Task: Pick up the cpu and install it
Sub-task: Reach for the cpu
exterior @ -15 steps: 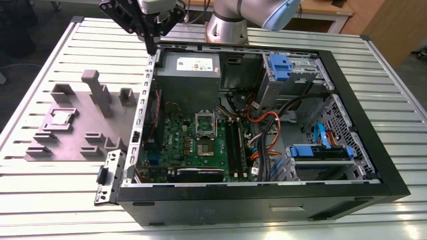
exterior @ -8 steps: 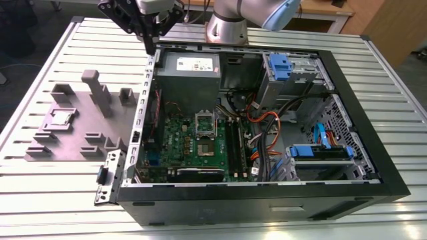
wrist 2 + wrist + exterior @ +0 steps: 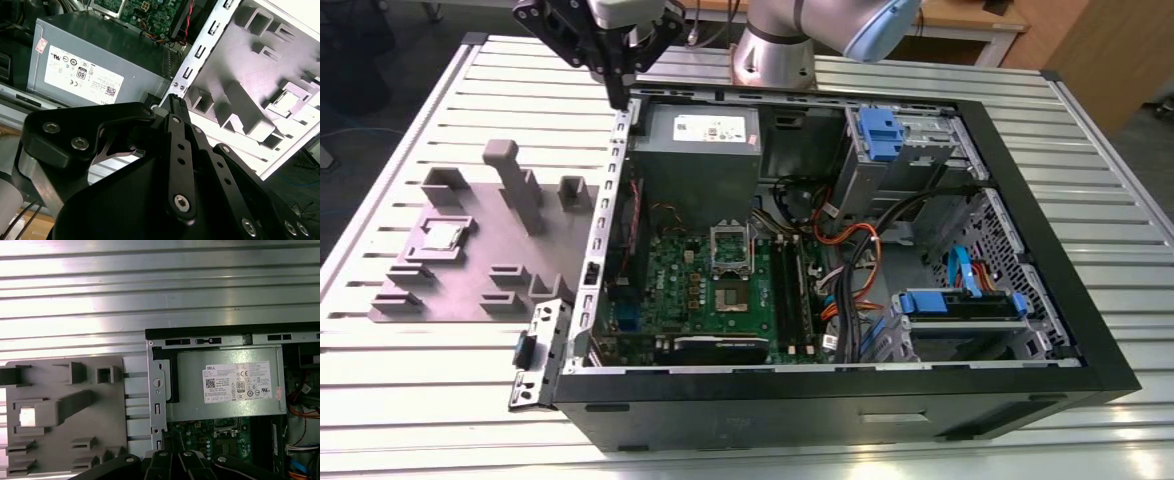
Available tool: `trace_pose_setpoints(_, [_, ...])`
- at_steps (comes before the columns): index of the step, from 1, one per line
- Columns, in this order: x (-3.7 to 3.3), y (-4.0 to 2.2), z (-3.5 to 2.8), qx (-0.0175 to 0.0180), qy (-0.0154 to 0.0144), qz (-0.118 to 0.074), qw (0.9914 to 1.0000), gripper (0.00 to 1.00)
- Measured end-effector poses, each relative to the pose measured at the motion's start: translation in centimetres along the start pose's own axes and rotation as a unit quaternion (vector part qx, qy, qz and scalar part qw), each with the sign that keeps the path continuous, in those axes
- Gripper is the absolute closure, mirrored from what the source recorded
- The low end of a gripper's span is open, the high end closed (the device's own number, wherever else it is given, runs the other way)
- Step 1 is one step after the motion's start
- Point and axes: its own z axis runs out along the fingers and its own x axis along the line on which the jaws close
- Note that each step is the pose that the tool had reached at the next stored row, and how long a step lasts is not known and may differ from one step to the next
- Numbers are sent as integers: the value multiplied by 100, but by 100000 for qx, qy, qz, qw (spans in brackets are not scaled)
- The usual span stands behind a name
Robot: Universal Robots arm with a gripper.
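Note:
The cpu (image 3: 443,235) is a small silvery square lying in a recess of the grey plastic tray (image 3: 467,290), at the exterior view's left of the open computer case. It also lies in that tray in the second wrist view, cpu (image 3: 284,100), and in the first wrist view, cpu (image 3: 27,417). My gripper (image 3: 616,97) hangs high above the case's back corner, near the power supply, well away from the cpu. Its black fingers (image 3: 176,107) meet at the tips with nothing between them. The green motherboard (image 3: 678,290) with its silver socket frame (image 3: 731,250) lies inside the case.
The black computer case (image 3: 854,405) lies open on a ribbed metal table (image 3: 440,400). A grey power supply (image 3: 694,150), drive cages with blue clips (image 3: 881,130) and bundles of cables (image 3: 847,260) fill the case. Raised blocks and a tall post (image 3: 520,190) stand on the tray.

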Motion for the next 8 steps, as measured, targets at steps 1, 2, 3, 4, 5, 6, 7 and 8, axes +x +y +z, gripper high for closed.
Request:
trace_pose_setpoints(1, [3, 0, 0, 0, -2, -1, 100000, 89])
trace_pose_setpoints(2, [5, 0, 1, -1, -2, -1, 100000, 89])
trace_pose_setpoints(3, [8, -1, 1, -2, -2, 0, 100000, 89])
trace_pose_setpoints(4, [11, -1, 2, 0, 0, -1, 100000, 89])
trace_pose_setpoints(5, [13, -1, 2, -1, -1, 1, 100000, 89])
trace_pose_setpoints(6, [16, -1, 2, 0, 0, 0, 100000, 89])
trace_pose_setpoints(7, [19, -2, 3, -2, -3, -1, 100000, 89])
trace_pose_setpoints(8, [22, -2, 3, 0, 0, 2, 100000, 89])
